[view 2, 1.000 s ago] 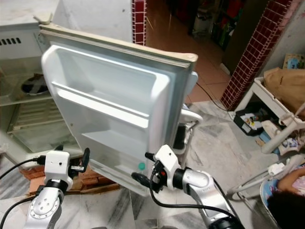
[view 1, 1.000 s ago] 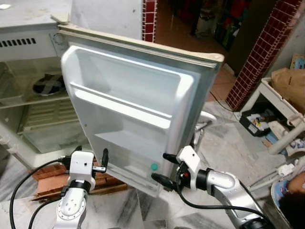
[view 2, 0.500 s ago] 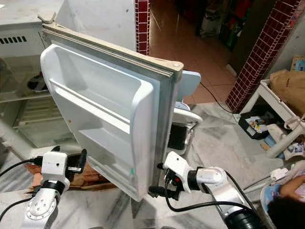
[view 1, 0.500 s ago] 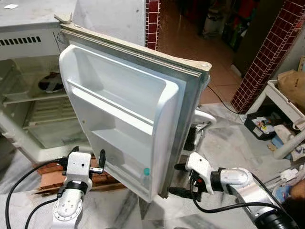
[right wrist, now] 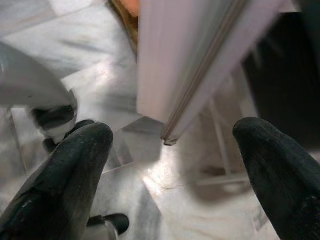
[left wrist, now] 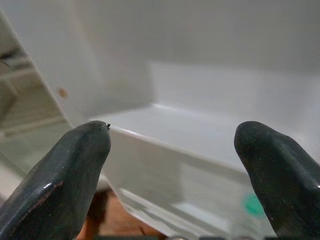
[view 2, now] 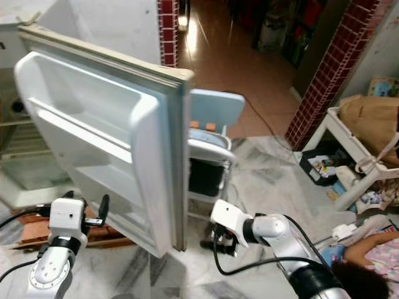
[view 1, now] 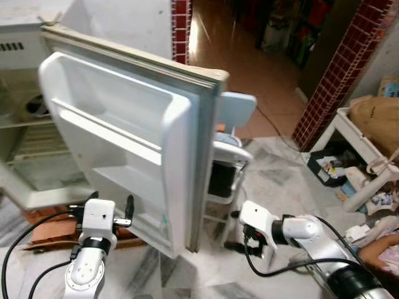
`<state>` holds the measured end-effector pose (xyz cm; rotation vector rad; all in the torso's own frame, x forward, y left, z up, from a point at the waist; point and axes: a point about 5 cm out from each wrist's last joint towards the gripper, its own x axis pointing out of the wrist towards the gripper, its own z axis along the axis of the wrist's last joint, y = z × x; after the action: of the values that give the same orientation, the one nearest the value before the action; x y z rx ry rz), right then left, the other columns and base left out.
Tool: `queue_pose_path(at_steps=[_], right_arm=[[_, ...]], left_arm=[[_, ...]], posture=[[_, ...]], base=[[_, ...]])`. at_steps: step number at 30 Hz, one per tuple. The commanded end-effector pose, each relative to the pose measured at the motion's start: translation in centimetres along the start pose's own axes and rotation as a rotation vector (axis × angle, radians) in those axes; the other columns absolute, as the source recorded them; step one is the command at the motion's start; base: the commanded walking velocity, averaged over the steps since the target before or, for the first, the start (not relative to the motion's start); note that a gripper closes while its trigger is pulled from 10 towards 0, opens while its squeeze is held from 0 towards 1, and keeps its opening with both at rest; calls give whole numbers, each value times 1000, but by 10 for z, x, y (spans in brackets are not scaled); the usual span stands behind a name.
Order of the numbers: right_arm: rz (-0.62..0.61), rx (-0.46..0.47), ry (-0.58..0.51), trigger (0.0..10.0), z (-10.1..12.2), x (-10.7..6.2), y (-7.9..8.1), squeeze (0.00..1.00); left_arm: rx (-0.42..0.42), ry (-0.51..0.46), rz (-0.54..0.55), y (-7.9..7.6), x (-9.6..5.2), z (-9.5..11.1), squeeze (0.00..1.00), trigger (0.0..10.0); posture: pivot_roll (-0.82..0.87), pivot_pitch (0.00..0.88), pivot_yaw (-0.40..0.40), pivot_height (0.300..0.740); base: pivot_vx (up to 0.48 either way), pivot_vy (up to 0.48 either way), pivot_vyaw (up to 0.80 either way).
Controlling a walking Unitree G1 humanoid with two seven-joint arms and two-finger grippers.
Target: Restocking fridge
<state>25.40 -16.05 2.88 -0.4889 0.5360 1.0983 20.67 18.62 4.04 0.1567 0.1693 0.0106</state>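
Right wrist view: right claw point(right wrist: 170, 150) open beside fridge door point(view 1: 124, 143) corner. Left claw point(left wrist: 172, 150) open too. Door stiff, probably heavy; best pushed at outer edge.

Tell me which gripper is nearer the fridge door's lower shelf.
Left. The left gripper hangs open right beside the fridge door's lower shelf; the right gripper, also open, is beyond the door's outer edge.

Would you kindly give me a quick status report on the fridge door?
Both grippers open, empty: left gripper at the door's inner shelves, right gripper just off its outer edge. Fridge door open, green-capped bottle in its bottom shelf. Blue chair close behind the door.
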Motion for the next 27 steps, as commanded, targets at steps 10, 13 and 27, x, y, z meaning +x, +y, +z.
queue_pose_path(at_steps=[10,13,27], right_arm=[[-535,101,-232,10000,42,3,-52,0],[-705,178,-304,10000,59,4,-68,0],[-569,580,-812,10000,171,29,-83,0]], left_arm=[[-41,94,-26,-9,-14,-10,0,10000],[-8,128,-75,-14,-27,-17,0,10000],[35,184,-137,-18,-32,-22,0,10000]], posture=[[56,19,2,740],[68,24,5,740],[91,13,-6,740]], base=[[0,0,0],[0,0,0],[0,0,0]])
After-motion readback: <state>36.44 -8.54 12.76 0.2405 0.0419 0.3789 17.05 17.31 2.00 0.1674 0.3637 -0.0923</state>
